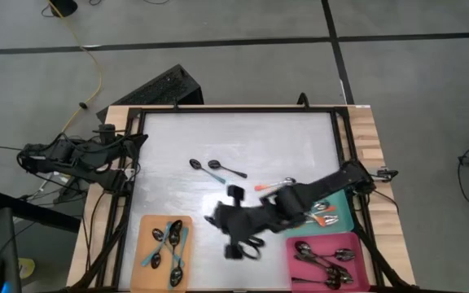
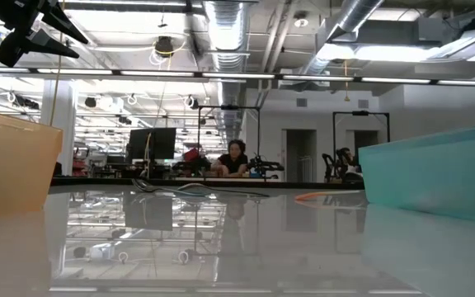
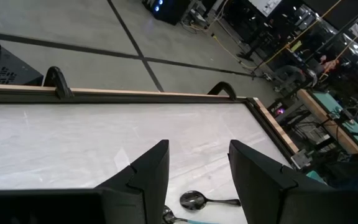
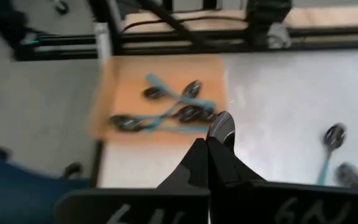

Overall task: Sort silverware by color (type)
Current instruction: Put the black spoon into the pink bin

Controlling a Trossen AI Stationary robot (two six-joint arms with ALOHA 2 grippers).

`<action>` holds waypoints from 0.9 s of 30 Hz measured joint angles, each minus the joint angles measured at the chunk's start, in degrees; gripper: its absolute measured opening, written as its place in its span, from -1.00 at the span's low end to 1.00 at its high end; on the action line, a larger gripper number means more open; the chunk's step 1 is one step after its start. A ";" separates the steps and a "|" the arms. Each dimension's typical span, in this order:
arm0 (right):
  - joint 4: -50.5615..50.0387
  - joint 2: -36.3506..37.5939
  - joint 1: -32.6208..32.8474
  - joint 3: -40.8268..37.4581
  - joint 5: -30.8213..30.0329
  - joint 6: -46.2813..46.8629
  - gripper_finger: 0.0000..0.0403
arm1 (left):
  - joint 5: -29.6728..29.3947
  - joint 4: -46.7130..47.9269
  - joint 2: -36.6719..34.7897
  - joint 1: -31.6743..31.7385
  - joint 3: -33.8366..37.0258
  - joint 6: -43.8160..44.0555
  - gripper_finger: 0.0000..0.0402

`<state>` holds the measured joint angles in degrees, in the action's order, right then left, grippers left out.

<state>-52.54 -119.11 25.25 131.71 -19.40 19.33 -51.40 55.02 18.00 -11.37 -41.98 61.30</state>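
My right gripper [image 1: 233, 247] hangs above the table's near middle, between the orange tray [image 1: 146, 275] and the pink tray [image 1: 357, 242], shut on a spoon. Its dark shiny bowl [image 4: 221, 127] shows past the fingertips; the handle and its colour are hidden. Teal-handled spoons [image 4: 166, 112] lie in the orange tray. Two loose spoons [image 1: 195, 164] [image 1: 222, 169] lie on the table's middle, and an orange-handled one [image 1: 271, 185] lies beside the arm. My left gripper [image 3: 197, 168] waits open at the table's left edge. My right gripper pinches the spoon between its two shut fingers [image 4: 211, 158], just behind the bowl [image 4: 222, 124]. The bowl sticks out beyond the fingertips; the fingers hide the handle. The fingers slant down toward the orange tray. The spoon is lifted clear of the table.
A teal tray [image 1: 344, 218] with orange-handled spoons sits at the right edge. The pink tray holds dark metal spoons [image 1: 324, 260]. A black frame [image 1: 234, 109] rims the white tabletop. People sit at desks in the room beyond the table [image 2: 236, 158].
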 joint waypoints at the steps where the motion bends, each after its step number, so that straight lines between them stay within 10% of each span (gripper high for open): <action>1: -2.42 0.03 1.01 1.71 0.02 1.54 -1.00 | 0.00 0.01 0.00 0.02 0.00 0.00 -0.25; 27: -37.49 8.20 31.79 0.15 -7.32 80.47 -1.00 | 1.33 -0.04 -0.01 0.01 0.00 0.28 -0.25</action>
<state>-90.03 -110.90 57.04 131.86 -26.72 99.79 -50.06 54.98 17.99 -11.37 -41.98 61.58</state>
